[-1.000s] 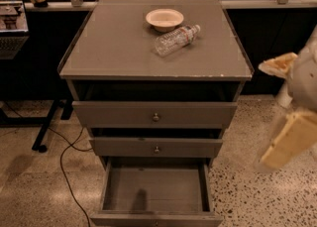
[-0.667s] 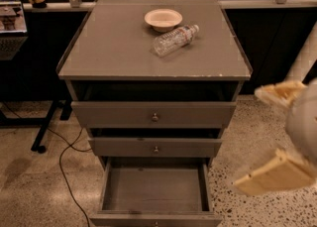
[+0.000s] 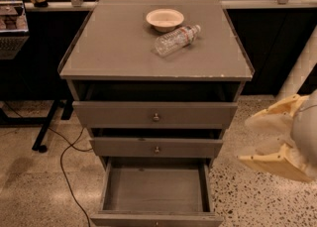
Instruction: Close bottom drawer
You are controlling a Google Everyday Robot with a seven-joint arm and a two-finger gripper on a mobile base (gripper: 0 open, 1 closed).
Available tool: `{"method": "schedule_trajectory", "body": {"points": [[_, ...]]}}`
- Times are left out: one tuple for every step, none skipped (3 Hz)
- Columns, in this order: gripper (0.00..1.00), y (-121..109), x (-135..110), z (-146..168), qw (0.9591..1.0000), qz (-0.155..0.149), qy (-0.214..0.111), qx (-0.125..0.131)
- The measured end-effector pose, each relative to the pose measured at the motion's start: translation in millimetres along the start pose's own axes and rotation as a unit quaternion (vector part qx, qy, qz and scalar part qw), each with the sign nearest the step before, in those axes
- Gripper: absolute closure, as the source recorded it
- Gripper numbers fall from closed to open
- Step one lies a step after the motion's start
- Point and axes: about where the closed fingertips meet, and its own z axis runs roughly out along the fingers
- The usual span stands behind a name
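The grey-brown cabinet [image 3: 156, 57] has three drawers. The bottom drawer [image 3: 156, 190] is pulled out toward me, and its plain grey inside is empty. Its front panel [image 3: 156, 219] lies at the bottom edge of the view. The middle drawer [image 3: 156, 147] and top drawer [image 3: 155, 115] are pushed in further, each with a small round knob. My gripper [image 3: 244, 138] hangs to the right of the cabinet at middle-drawer height. Its cream fingers [image 3: 275, 164] are spread open, hold nothing and touch nothing.
A white bowl [image 3: 164, 19] and a lying clear plastic bottle [image 3: 176, 40] sit on the cabinet top. A black cable [image 3: 67, 164] and a stand's foot [image 3: 42, 137] lie on the speckled floor at left. A dark wall with a railing runs behind.
My gripper has moved left, toward the cabinet's right side. The drawers, bowl and bottle have not moved.
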Motion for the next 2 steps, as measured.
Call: {"method": "schedule_trajectory", "body": {"points": [[0.77, 0.0, 0.0, 0.0, 1.0000, 0.000, 0.000, 0.000], [1.00, 0.0, -0.1, 0.0, 1.0000, 0.000, 0.000, 0.000]]}}
